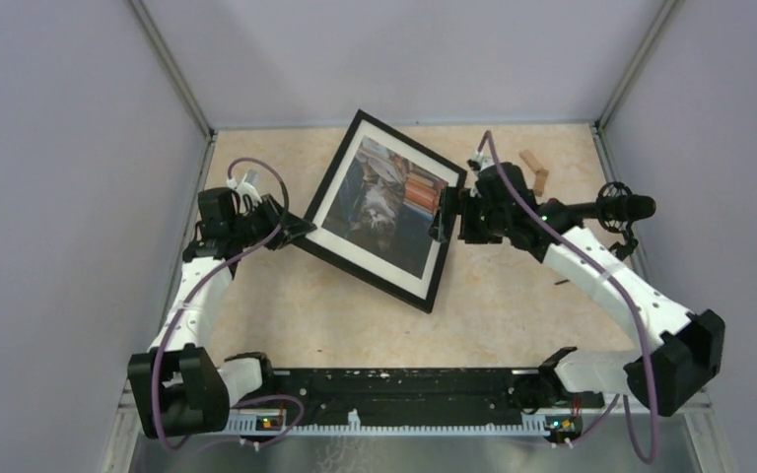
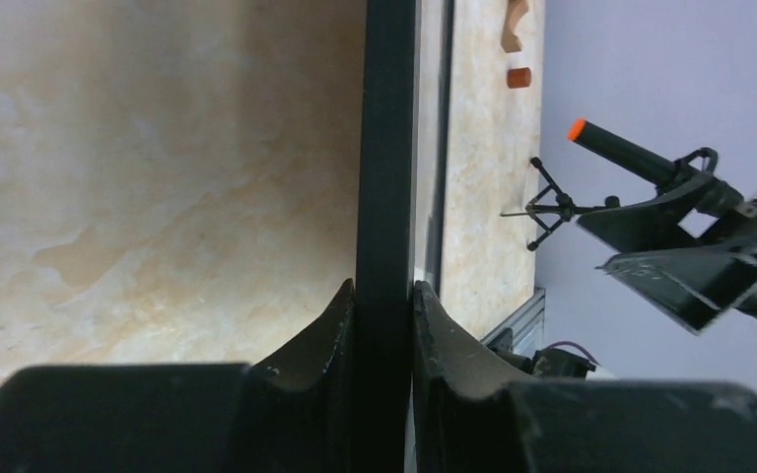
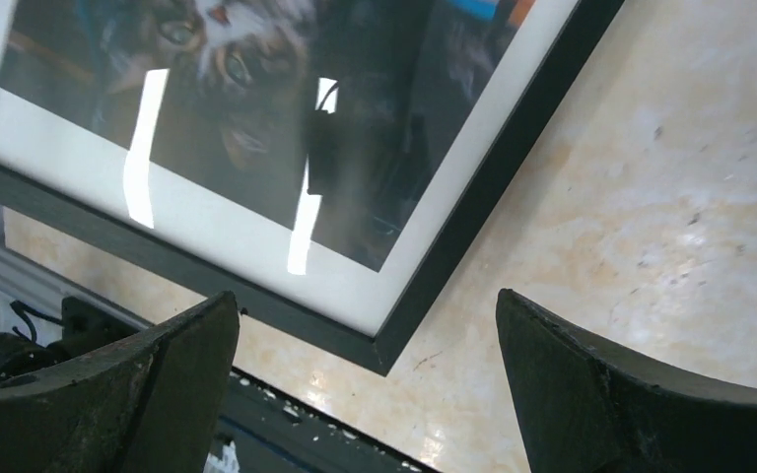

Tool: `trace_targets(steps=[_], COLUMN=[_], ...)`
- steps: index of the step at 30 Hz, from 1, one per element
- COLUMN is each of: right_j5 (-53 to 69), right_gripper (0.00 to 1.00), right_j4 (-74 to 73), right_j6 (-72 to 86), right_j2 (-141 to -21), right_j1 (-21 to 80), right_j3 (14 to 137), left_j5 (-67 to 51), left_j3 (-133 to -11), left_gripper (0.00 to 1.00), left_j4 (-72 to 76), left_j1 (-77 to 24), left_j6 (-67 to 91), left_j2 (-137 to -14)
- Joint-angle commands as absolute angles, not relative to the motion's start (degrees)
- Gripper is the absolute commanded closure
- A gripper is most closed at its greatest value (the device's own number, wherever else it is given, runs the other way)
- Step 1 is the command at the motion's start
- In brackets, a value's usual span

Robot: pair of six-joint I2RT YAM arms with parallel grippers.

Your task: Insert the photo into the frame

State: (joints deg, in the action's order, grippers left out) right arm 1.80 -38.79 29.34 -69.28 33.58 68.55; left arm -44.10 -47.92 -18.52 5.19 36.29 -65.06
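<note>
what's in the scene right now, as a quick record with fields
frame: black, face up held up off the table
photo: already inside, behind a white border
left gripper: shut on the frame's edge
right gripper: open, holding nothing, by the frame's corner
table: beige marble pattern
other: wooden blocks at the far right
</note>
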Motion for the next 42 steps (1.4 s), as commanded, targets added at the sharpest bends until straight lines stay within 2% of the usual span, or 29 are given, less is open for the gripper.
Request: trace_targets(steps=[1,7,10,11,20,24,27,34,38,42], right_j5=[9.8,15.9,21.5,22.4,26.1,27.3,28.1,27.6,26.1,20.2], right_gripper=[0.01,0.01,0.06,0.06,0.06,0.06,0.06,0.06,0.06,0.06], right_j4=[-32.5,-25.1,-20.4,-18.8,-10.8,-9.0,-8.3,-7.6,-5.3,9.8], right_j6=[36.4,42.0,44.2,44.5,47.0,46.2,43.7,37.3,38.2,48.2], right_j2=[-74.4,-82.1,-84.9,-85.6,-88.3,-90.3,-91.9,-95.9,-99.3,-102.3], right_j1=[33.4,30.4,28.2,28.0,28.0,28.0,28.0,28.8,34.5,41.2], right_j3=[63.7,58.0,55.0,54.3,48.0,47.3,47.5,48.2,51.5,52.1], left_j5=[-39.6,-32.4,-27.4,-26.3,-21.2,-16.9,-13.7,-15.5,-10.7,-6.4], left_j3=[-43.5,-43.1,-43.3,-43.3,-39.7,-40.1,-41.7,-45.4,-49.9,-56.6], left_gripper=[1.00,1.00,0.97,0.91,0.62,0.30,0.14,0.09,0.08,0.10], left_j4=[-17.4,-19.8,-20.3,-20.4,-16.8,-18.0,-20.1,-22.2,-24.7,-26.7], left_j1=[8.7,9.7,9.7,9.8,10.3,10.3,10.2,7.7,-2.7,-12.3], left_j6=[30.5,27.1,27.2,27.2,29.5,29.5,27.6,23.8,21.1,20.2], left_j2=[-66.0,-72.3,-74.6,-75.3,-78.8,-76.0,-72.2,-62.0,-58.7,-54.5])
